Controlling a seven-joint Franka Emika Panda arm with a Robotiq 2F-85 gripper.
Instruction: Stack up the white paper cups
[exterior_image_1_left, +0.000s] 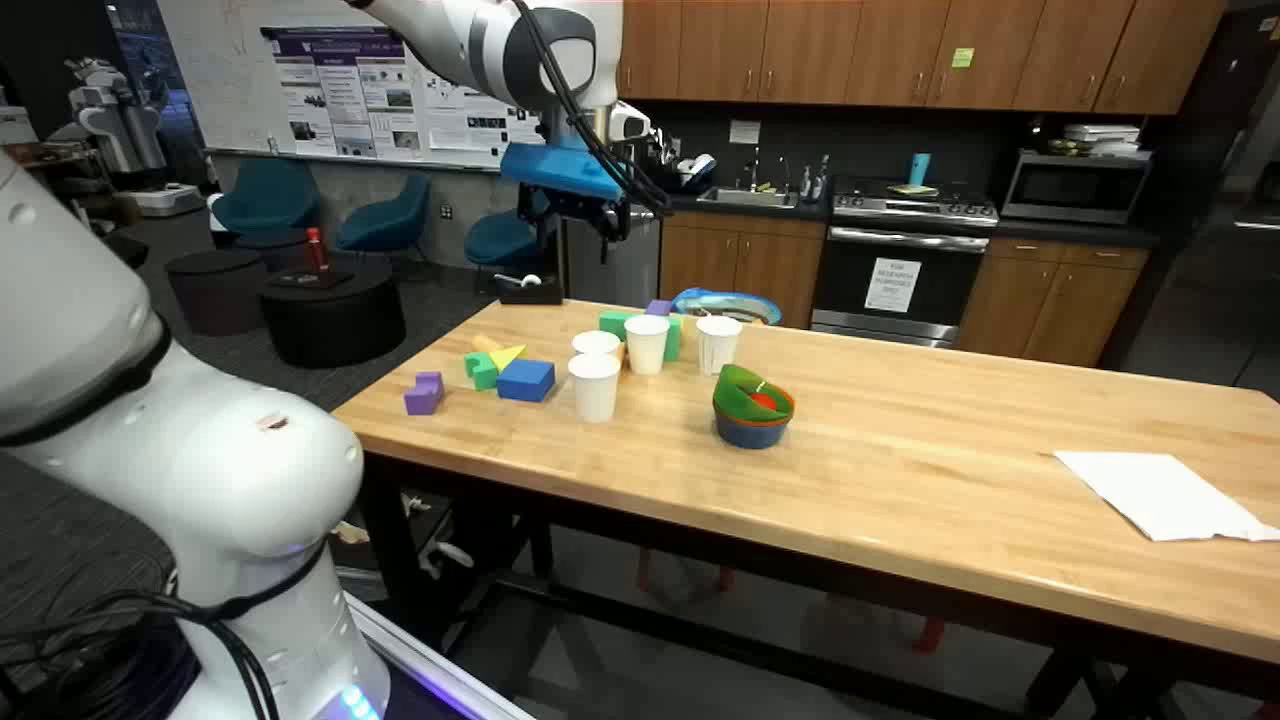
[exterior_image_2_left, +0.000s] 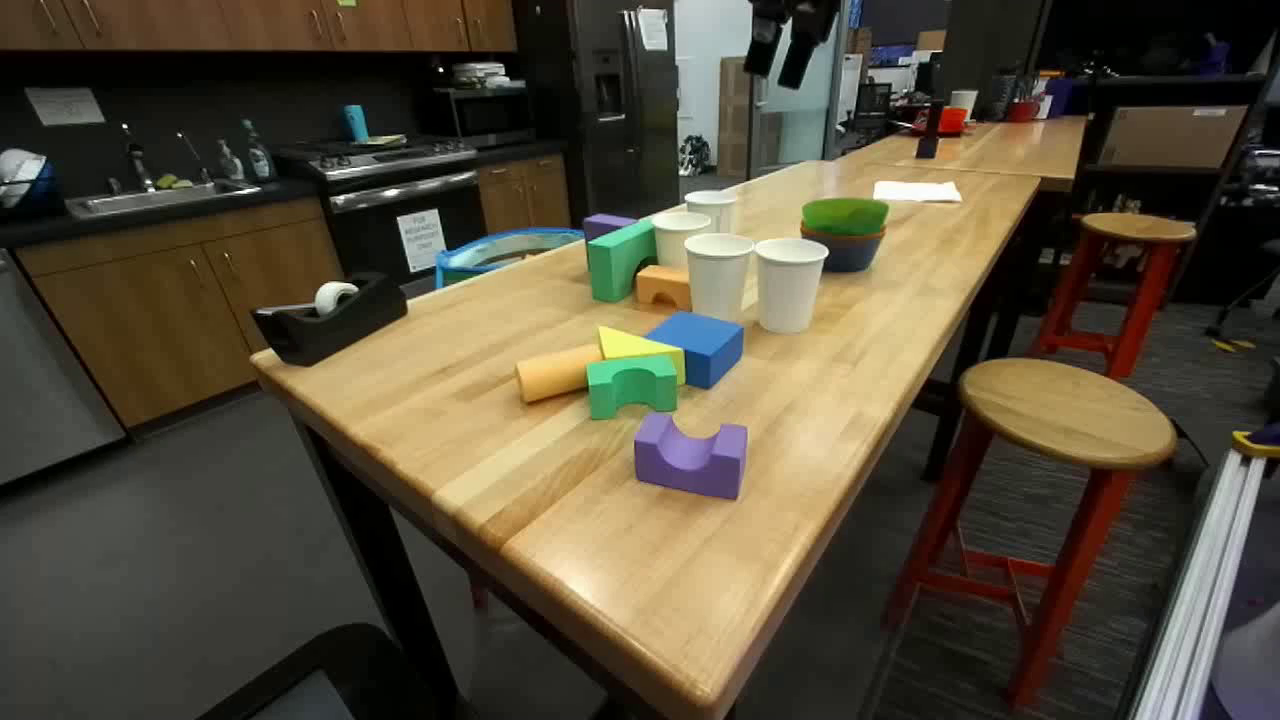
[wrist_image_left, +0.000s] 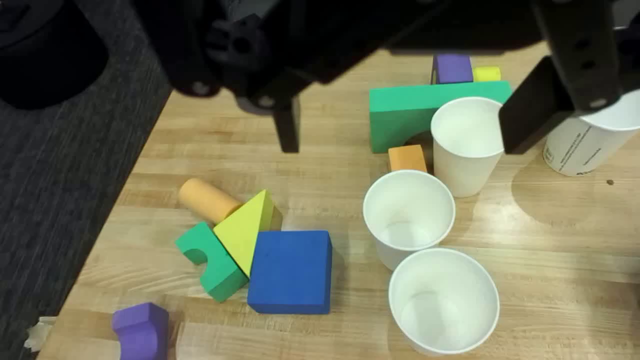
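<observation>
Several white paper cups stand upright and separate on the table. In the wrist view the nearest cup (wrist_image_left: 444, 305) and a second cup (wrist_image_left: 409, 215) stand close together; I cannot tell if they touch. A third cup (wrist_image_left: 467, 135) stands just behind them, and another cup (wrist_image_left: 590, 145), with print on its side, is at the right edge. The same cups show in both exterior views, such as the front cup (exterior_image_1_left: 595, 395) (exterior_image_2_left: 790, 290). My gripper (wrist_image_left: 402, 150) is open and empty. It hangs well above the table, also in an exterior view (exterior_image_2_left: 777, 73).
A blue block (wrist_image_left: 290, 272), yellow triangle (wrist_image_left: 242, 230), green arch (wrist_image_left: 215, 265) and purple block (exterior_image_2_left: 690, 458) lie beside the cups. A long green block (wrist_image_left: 425, 105) stands behind. Nested bowls (exterior_image_1_left: 752, 430), a tape dispenser (exterior_image_2_left: 335, 315) and a paper sheet (exterior_image_1_left: 1160, 490) are on the table.
</observation>
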